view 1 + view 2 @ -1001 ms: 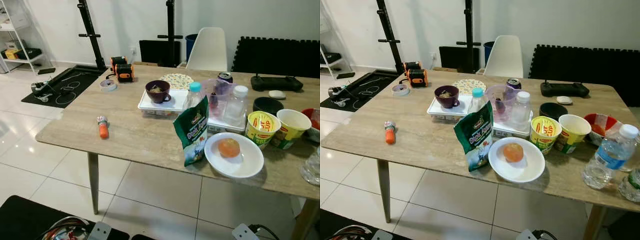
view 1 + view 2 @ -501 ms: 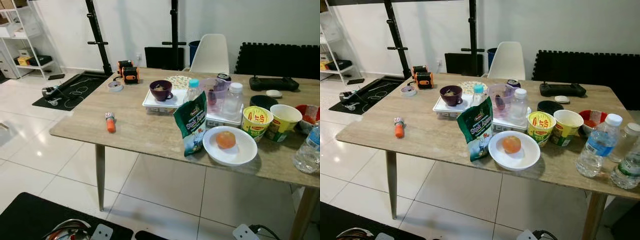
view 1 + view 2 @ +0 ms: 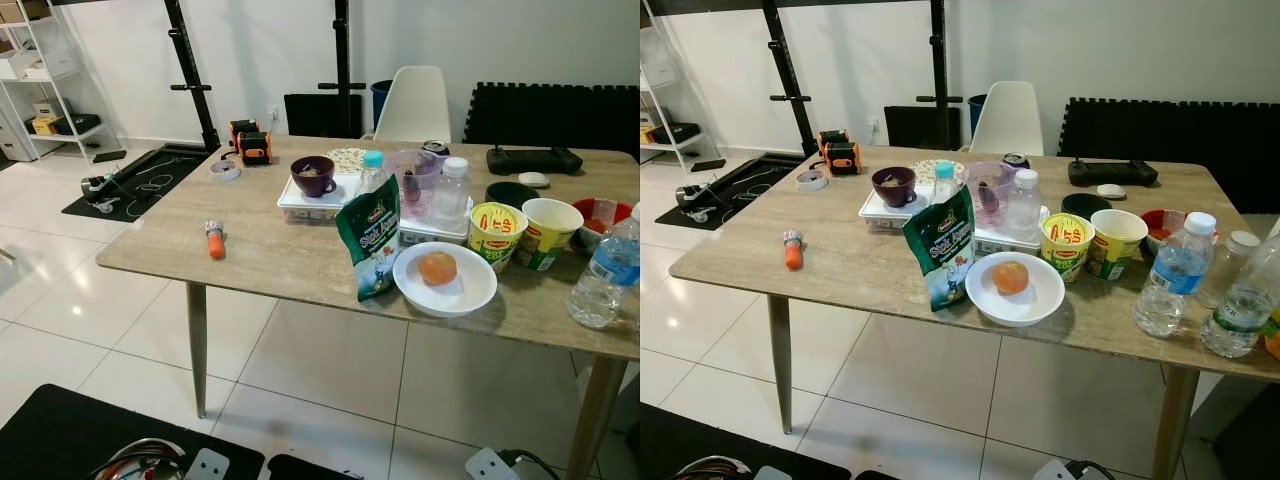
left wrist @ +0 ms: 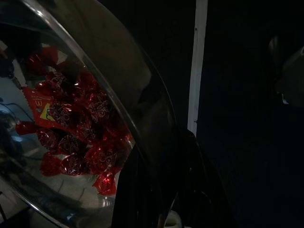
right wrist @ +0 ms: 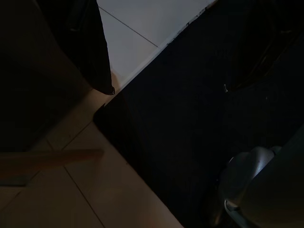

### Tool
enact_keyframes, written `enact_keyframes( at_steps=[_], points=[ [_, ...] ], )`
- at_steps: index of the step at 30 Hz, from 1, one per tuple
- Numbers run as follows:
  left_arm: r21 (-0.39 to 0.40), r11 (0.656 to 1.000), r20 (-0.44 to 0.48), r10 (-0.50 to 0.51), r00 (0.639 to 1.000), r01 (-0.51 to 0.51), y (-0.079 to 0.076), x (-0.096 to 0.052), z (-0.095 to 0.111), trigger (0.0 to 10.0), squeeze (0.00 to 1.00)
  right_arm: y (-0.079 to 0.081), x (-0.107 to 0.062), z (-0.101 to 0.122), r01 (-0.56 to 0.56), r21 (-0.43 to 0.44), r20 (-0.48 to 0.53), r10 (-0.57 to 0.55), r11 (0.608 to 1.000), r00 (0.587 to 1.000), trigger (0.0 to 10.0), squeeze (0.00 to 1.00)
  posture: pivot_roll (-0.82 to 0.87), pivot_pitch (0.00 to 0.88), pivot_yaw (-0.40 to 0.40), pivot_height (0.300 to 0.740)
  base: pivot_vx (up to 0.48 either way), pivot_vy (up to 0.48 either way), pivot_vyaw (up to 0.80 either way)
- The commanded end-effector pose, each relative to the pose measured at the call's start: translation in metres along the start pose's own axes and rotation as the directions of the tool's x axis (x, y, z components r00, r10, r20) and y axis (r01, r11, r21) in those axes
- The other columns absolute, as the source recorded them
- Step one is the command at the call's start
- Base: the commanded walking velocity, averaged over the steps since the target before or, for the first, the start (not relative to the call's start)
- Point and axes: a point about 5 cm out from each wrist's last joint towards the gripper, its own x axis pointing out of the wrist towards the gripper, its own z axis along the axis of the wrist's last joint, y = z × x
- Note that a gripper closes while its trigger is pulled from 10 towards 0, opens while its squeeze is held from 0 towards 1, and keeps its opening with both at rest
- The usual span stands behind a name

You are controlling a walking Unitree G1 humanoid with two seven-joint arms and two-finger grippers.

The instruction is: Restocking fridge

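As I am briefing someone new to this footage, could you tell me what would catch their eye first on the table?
The green snack bag stands upright near the front edge of the wooden table, beside a white bowl holding an orange fruit. Just behind the bowl stand two yellow noodle cups, with clear water bottles at the table's right end. A small orange tube lies alone on the left side.

The table (image 3: 270,262) is light brown like stone. A green snack bag (image 3: 369,250) stands at 9 o'clock from a white plate (image 3: 470,300) holding an orange fruit (image 3: 437,267).
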Motion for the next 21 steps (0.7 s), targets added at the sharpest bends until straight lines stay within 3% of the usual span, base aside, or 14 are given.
enact_keyframes(
  at_steps=[1,21],
  points=[
    [0.01,1.0,0.002,0.0,1.0,0.0,0.0001,0.0,0.0005,10.0,0.0,-0.0001,0.0,0.0026,-0.002,-0.01,0.001,0.003,1.0,1.0,10.0,0.0,-0.08,0.0,0.024,0.74,-0.319,0.0,0.0],
    [0.014,1.0,0.006,-0.007,1.0,0.007,-0.0004,0.0001,0.0017,10.0,0.0,0.0,0.0,0.0029,0.001,-0.008,0.001,-0.001,1.0,1.0,10.0,0.0,-0.08,0.0,0.023,0.74,-0.336,0.0,0.0]
  ],
)
